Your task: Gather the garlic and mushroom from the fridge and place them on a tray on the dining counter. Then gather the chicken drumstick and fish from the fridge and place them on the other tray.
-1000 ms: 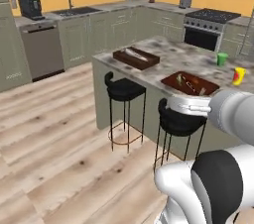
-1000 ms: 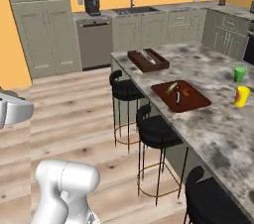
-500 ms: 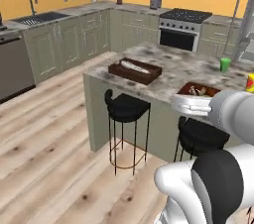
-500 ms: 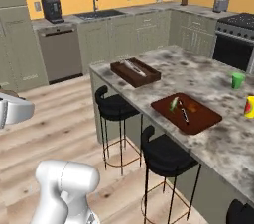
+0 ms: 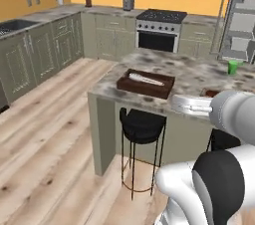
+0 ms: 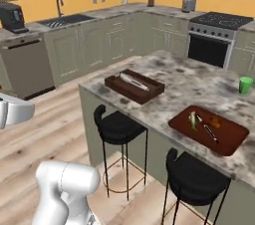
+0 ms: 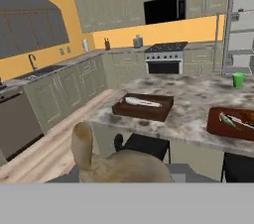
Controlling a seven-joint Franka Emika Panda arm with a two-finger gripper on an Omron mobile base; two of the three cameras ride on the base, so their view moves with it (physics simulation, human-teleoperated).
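The base has turned since before, so the desk (image 6: 174, 77) now looks nearer. The claw (image 7: 121, 168) is closed on a drumstick (image 7: 106, 161). The deep tray (image 6: 134, 86) holds the fish (image 6: 133, 80). To the right, the flat tray (image 6: 209, 129) holds small items.

A glossy white arm (image 5: 199, 189) built of rounded, tube-like segments is seen, with a dark grey, nearly black cap (image 5: 219, 186) set into a joint near the base. A pale grey cylindrical link (image 5: 236, 112) is joined to a flatter white section with a thin seam line. In the right base view, a smooth white elbow housing (image 6: 67, 189) with soft shading is shown.
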